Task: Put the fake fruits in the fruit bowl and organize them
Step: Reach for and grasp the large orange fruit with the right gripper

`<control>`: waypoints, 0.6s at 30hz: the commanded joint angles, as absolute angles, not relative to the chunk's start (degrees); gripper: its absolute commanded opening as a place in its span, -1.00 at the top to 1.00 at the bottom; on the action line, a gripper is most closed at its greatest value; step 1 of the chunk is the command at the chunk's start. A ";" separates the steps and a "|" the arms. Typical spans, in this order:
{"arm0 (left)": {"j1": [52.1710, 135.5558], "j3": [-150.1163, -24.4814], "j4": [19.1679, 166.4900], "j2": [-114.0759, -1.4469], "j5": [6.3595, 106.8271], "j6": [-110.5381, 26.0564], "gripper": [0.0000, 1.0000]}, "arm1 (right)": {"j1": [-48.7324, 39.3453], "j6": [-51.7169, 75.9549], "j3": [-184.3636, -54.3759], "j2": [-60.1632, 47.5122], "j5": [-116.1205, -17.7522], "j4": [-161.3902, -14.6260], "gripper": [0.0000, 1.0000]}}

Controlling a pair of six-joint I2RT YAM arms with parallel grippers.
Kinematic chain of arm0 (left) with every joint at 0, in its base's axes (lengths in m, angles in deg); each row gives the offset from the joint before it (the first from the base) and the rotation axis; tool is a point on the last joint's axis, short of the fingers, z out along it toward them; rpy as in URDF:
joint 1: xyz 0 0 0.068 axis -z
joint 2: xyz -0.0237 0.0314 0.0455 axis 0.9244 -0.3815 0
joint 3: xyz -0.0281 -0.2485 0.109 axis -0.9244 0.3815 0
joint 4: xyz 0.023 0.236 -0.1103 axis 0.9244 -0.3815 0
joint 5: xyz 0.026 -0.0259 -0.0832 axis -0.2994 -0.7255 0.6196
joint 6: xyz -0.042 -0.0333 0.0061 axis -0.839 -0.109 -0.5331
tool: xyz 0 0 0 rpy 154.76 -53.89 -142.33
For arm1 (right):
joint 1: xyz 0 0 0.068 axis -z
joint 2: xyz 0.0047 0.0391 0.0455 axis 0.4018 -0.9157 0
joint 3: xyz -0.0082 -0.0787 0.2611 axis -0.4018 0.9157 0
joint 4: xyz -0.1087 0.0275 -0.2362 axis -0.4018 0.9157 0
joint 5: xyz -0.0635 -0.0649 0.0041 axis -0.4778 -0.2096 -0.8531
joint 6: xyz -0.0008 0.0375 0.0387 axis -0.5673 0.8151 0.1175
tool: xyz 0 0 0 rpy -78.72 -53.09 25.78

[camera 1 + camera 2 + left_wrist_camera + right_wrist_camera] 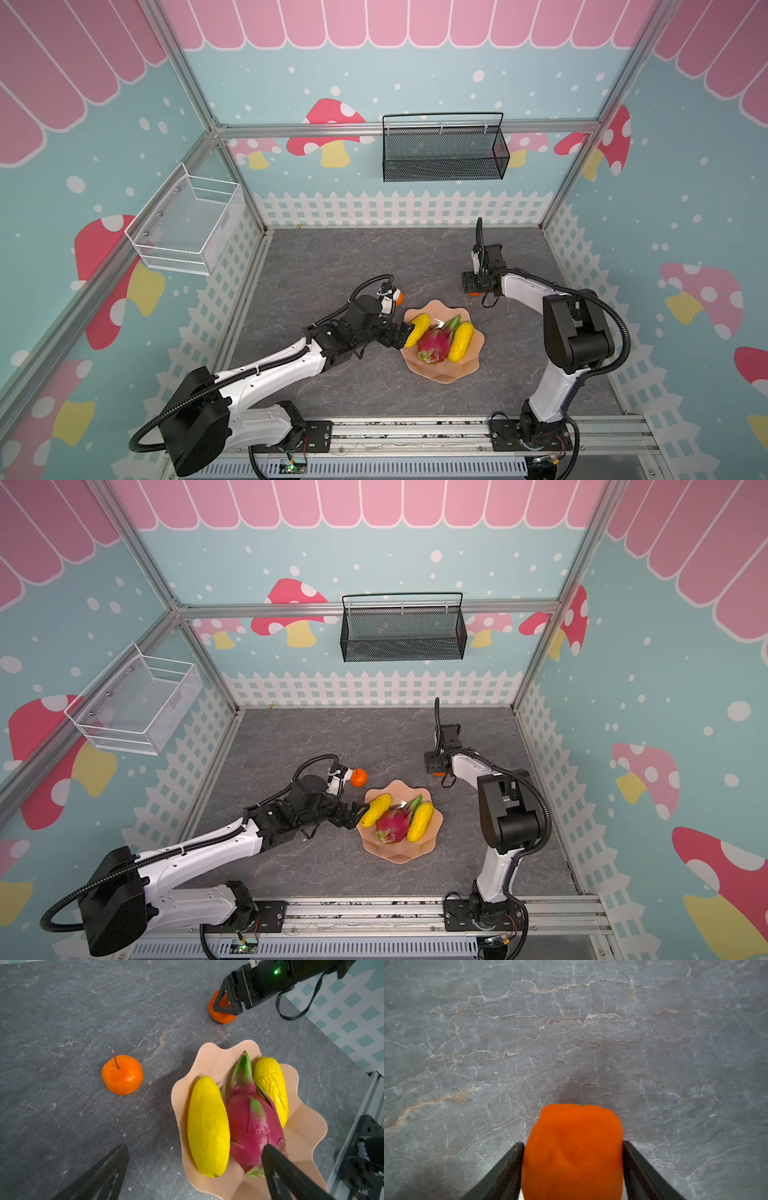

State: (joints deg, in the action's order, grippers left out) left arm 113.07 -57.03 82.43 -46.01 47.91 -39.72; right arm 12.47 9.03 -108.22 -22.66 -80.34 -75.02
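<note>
The peach-pink fruit bowl (440, 374) (395, 854) (307, 1122) holds a magenta dragon fruit (433, 345) (253, 1122) between two yellow mangoes (419, 328) (460, 341) (207, 1126) (270, 1088). My left gripper (408, 333) (195, 1147) hangs open at the bowl's left rim. One finger is over the dragon fruit's end, the other over the table. An orange (358, 777) (122, 1074) with a stem sits on the table left of the bowl. Behind the bowl's right side, my right gripper (473, 289) (573, 1145) is closing on a second orange (573, 1151) (222, 1016), low at the tabletop.
A black mesh basket (444, 151) hangs on the back wall and a white mesh basket (189, 226) on the left wall. The grey stone-look tabletop (332, 257) is ringed by the cell's frame and fence-print walls.
</note>
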 commanded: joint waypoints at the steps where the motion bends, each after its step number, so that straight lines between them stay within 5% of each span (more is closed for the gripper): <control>1: 112.84 -58.47 82.72 -46.50 48.08 -39.12 -1.00 | 12.59 8.57 -105.71 -20.27 -78.85 -76.65 -0.22; 5: 112.84 -57.65 82.71 -45.87 47.95 -40.04 -1.00 | 12.46 7.36 -97.59 -11.90 -75.34 -83.25 -0.05; 18: 112.93 -55.53 85.72 -45.10 47.91 -44.38 -1.00 | 6.33 14.92 -60.95 28.12 -62.64 -115.68 -0.03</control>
State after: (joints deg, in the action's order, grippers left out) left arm 113.07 -55.72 83.79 -45.38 47.91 -42.56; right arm 7.44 13.40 -63.44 25.18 -66.60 -106.49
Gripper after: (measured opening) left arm 0.999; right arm 0.611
